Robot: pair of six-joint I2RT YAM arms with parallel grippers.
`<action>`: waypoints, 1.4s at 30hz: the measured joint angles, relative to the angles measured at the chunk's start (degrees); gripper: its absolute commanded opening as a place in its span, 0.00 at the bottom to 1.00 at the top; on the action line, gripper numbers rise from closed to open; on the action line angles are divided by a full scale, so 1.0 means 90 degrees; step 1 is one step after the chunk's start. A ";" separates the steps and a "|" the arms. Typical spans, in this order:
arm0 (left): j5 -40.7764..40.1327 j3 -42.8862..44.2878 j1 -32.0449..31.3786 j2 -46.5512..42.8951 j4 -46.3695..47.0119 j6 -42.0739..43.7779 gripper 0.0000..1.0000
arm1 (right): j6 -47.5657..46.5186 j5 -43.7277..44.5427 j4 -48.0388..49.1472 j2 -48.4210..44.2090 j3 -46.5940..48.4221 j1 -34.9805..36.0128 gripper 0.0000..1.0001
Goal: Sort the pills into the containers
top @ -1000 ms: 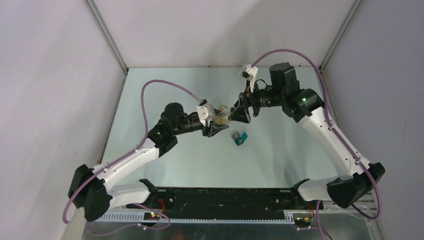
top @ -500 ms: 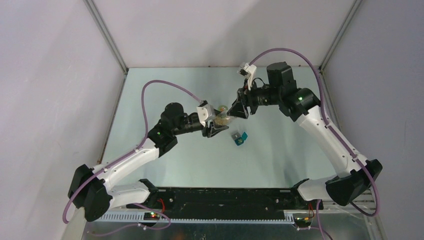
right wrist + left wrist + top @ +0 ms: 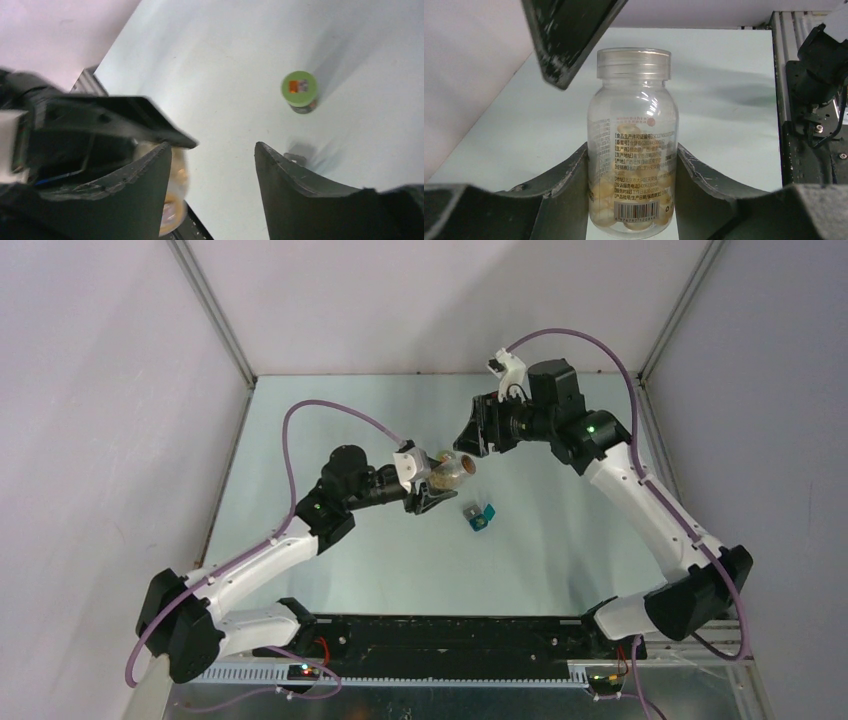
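- Pale green tabletop (image 3: 560,540) lies smooth and flat between plain, pale walls.
- The left hand (image 3: 633,150) grips a clear bottle (image 3: 634,90) by its lower half, with one finger on each side.
- The bottle is round, see-through plastic. It has a ridged neck and a label with tiny print and a bar code. I see a clear lid on it.
- Small, pale yellow pills (image 3: 624,215) sit in a heap at its bottom end.
- The right hand (image 3: 214,146) is wide open and holds nothing. It hangs near the bottle's lidded end.
- A small dark bottle with a green top (image 3: 299,92) stands alone on the tabletop, well apart from both hands.
- I think the lid must come off next. A firm squeeze is best, since the plastic looks slippery. Tip it slowly so the round pills do not roll away.
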 measured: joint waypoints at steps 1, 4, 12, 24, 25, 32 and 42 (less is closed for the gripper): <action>0.0022 0.0000 0.0000 0.0000 0.0056 0.0000 0.00 | 0.0126 0.0143 0.0002 0.0068 0.0019 -0.0053 0.71; 0.0036 0.0000 -0.0005 -0.0005 0.0151 -0.0002 0.00 | 0.0447 0.0321 -0.0017 0.0291 0.0017 -0.0270 0.78; 0.0036 0.0000 -0.0005 -0.0005 0.0155 -0.0002 0.00 | 0.0799 -0.0687 0.0673 -0.0221 -0.0690 -0.0950 0.97; 0.0197 0.0148 -0.0005 0.0029 0.0097 0.0000 0.00 | -0.0364 -0.2633 0.0571 -0.0826 -0.0913 -0.0814 0.83; 0.0211 0.0168 -0.0005 0.0032 0.0100 0.0000 0.00 | -0.0498 -0.2623 0.0466 -0.0801 -0.0913 -0.0729 0.81; 0.0359 0.0245 -0.0005 0.0090 0.0070 -0.0002 0.00 | -0.0760 -0.2096 0.0282 -0.0670 -0.0913 -0.0359 0.50; 0.0002 0.0253 0.0078 0.0287 0.0039 -0.0019 0.00 | 0.0733 -0.1190 0.1073 -0.0668 -0.1251 -0.0170 0.35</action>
